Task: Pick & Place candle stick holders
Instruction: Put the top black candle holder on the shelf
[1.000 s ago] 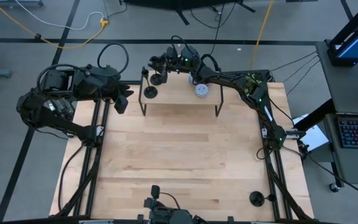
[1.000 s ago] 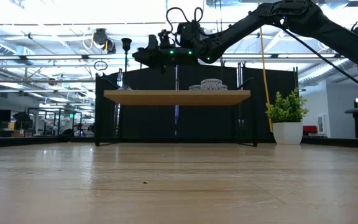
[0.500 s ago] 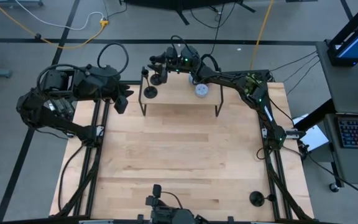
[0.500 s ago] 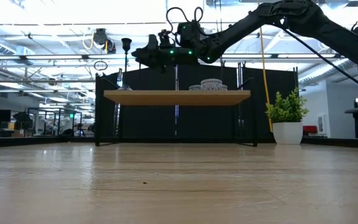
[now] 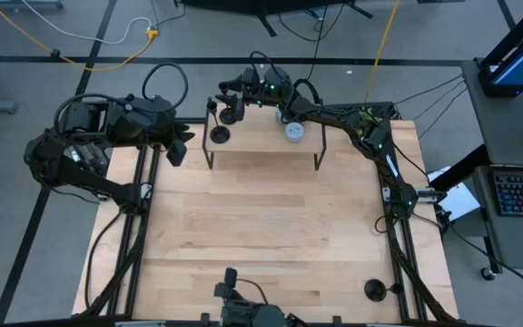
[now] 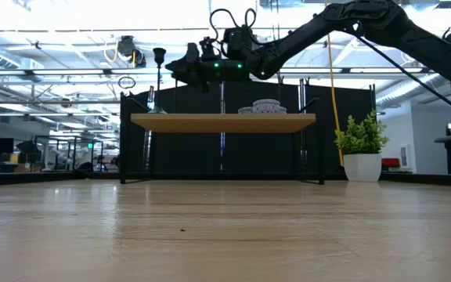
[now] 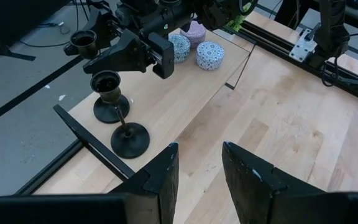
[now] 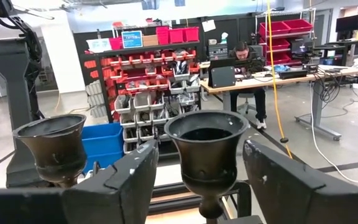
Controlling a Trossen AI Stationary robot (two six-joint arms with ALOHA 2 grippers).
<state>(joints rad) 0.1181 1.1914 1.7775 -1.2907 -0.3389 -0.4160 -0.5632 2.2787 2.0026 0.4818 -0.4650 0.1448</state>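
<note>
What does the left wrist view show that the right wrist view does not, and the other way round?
Only the left wrist view shows the shelf from above, the three pucks on it, the holders' round bases and the left gripper with its fingers apart.

Only the right wrist view shows the room behind: red bins, and a person sitting at a desk.

Both show the right gripper with its fingers on either side of one holder, not touching the cup, and a second holder beside it.

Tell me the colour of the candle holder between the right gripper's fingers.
Dark bronze-black candle holder; right wrist view shows it best.
</note>
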